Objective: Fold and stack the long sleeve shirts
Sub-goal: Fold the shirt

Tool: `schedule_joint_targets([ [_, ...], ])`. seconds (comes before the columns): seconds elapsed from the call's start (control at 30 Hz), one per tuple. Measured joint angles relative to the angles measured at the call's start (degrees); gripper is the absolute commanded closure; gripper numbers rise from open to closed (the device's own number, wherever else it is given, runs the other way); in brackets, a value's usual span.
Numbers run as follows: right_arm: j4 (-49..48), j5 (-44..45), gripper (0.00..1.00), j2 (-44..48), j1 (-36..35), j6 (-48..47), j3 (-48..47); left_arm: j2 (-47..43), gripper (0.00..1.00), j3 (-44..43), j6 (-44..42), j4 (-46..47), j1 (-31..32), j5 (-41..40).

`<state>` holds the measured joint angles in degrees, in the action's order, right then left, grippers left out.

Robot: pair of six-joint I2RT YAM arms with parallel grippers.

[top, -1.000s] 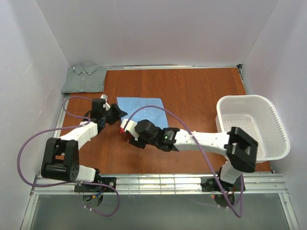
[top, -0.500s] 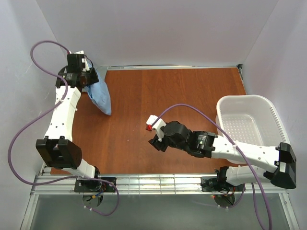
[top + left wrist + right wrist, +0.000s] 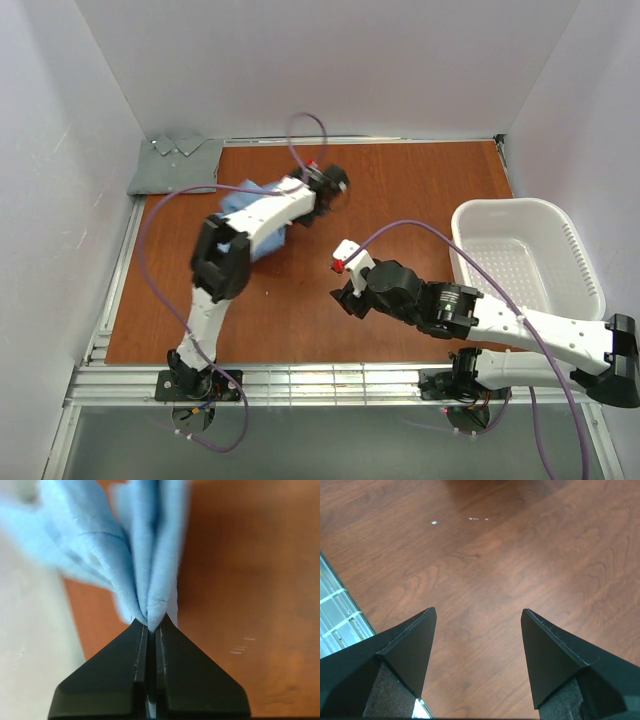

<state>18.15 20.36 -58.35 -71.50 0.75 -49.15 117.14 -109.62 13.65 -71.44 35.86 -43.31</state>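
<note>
At the upper left of the overhead view, the grey-green shirt (image 3: 175,165) lies folded flat at the far left corner of the wooden table (image 3: 420,190), collar toward the back wall. Below and to the right of it, the light blue shirt (image 3: 240,200) is bunched up, partly hidden by the forearm of the left arm, which reaches from its base at the bottom edge toward the upper centre. In the left wrist view, the left gripper (image 3: 150,625) has its jaws pressed together on a gathered fold of this light blue cloth, which spreads away from the tips in several blurred layers. Right of centre, the right gripper (image 3: 477,612) has its jaws spread with nothing between them, only bare wood beyond them. At the right edge, the white laundry basket (image 3: 500,206) stands upright, well apart from both shirts.
</note>
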Motion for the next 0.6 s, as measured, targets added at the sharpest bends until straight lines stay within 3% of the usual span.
schedule_joint_targets([
  [0.13, 0.4, 2.5, 0.35, 4.9, 0.1, 1.6, 2.6, 14.7, 1.00, -1.2, 6.3, -1.4, 10.3, 1.8],
  [0.27, 1.7, 4.9, 0.36, 10.2, 0.2, 3.3, 4.5, 21.4, 0.98, -3.9, 10.7, -4.0, 18.4, 4.5],
  [0.53, 2.8, 8.5, 0.32, 18.8, 0.2, 5.8, 6.5, 19.8, 0.50, -7.2, 14.5, -1.1, 19.1, 15.0],
  [0.6, 3.0, 9.4, 0.30, 20.7, 0.2, 6.3, 6.9, 18.0, 0.43, -6.2, 15.1, 3.0, 18.7, 19.0],
])
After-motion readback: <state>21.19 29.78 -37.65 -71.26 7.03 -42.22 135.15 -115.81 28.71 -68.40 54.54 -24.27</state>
